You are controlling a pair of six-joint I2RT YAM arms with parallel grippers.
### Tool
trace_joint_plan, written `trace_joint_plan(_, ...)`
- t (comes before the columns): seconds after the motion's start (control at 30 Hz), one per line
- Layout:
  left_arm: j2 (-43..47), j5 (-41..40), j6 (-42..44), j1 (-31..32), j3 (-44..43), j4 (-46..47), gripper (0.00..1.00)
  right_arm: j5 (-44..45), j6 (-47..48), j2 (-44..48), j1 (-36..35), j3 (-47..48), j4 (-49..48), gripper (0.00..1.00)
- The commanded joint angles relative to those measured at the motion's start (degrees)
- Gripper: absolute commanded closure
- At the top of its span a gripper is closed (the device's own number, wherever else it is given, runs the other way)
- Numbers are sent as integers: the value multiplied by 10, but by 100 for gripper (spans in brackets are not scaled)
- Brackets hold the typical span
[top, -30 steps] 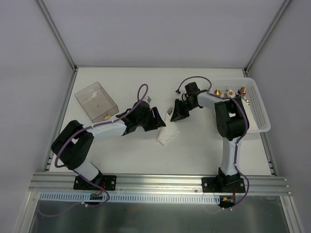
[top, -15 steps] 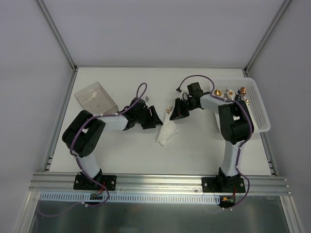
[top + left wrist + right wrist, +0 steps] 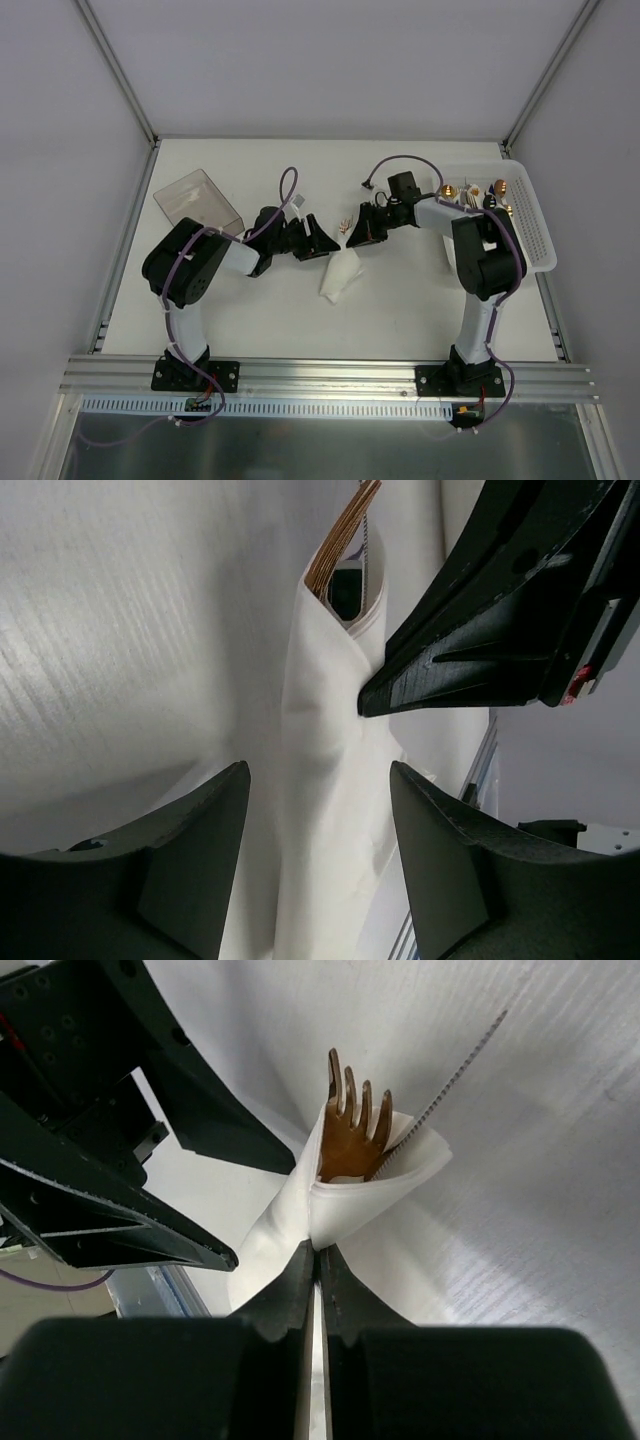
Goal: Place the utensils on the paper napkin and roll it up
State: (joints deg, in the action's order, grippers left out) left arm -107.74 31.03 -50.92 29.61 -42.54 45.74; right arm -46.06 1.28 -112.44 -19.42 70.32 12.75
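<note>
two tools – r tool [image 3: 318, 1256] nips napkin [image 3: 285, 1210] edge by fork [image 3: 350, 1135]; l tool [image 3: 318, 780] wide, straddling it.

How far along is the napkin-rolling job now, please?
Done: the utensils sit wrapped in the paper napkin, fork tines poking out. In hand: the right gripper, jaws shut, pinches its fold; the left gripper straddles it, jaws open. Left: likely tightening the roll.
</note>
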Motion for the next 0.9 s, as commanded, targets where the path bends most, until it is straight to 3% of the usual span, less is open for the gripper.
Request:
trace_joint_plan(0.0,-11,41,7,-7,7,123,41,-53,12,46,5,-6,-33,100)
trace_joint_plan(0.5,-115,158,-52,-26,31,432,39,-117,25,70,8,-21,-55,100)
trace_joint_plan(0.87,-103,181,-66,-18,27,480,44,-137,42,64,7,-12,-38,100)
